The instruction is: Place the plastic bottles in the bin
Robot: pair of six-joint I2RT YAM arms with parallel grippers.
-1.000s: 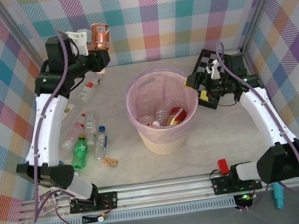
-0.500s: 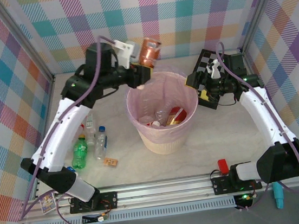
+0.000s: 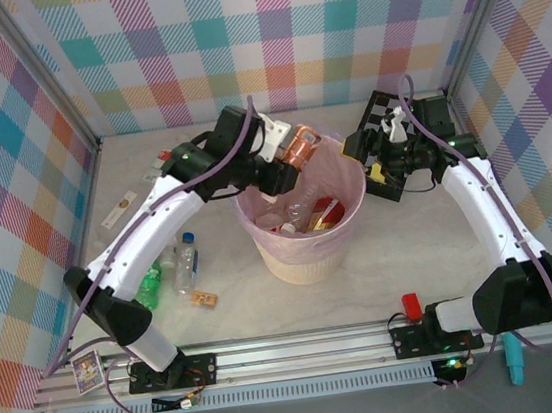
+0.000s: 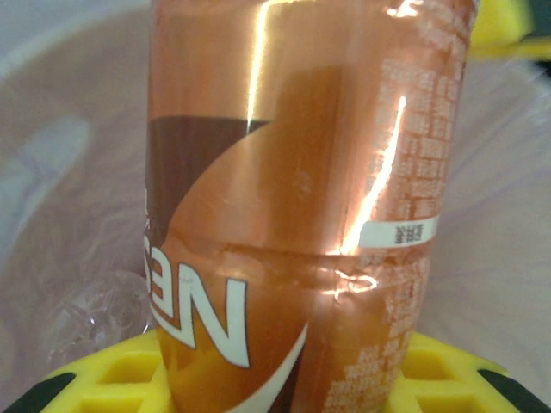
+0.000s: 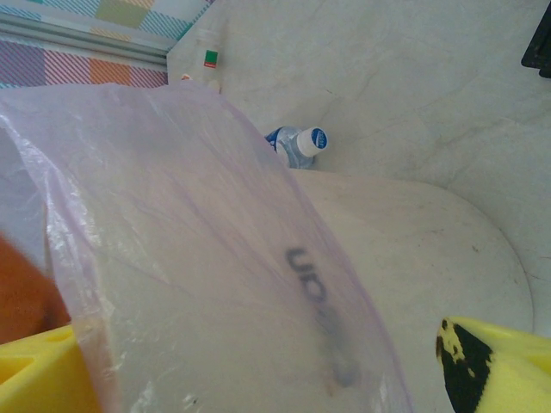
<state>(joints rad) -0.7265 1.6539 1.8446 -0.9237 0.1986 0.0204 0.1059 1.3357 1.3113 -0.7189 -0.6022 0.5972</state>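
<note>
The left pincer (image 3: 289, 162), clenched on a copper-labelled bottle (image 4: 293, 206) that juts ahead of it, hangs over the pink-lined bin (image 3: 308, 258), at its far rim, the opening just below.

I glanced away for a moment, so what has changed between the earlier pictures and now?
The left gripper, still clamped on the copper-labelled bottle, swung from the far left corner rightward and down to the far rim of the bin. Nothing was let go. The right gripper stayed open beside the bin; the green bottle, blue-capped bottle and brown block kept their places.
</note>
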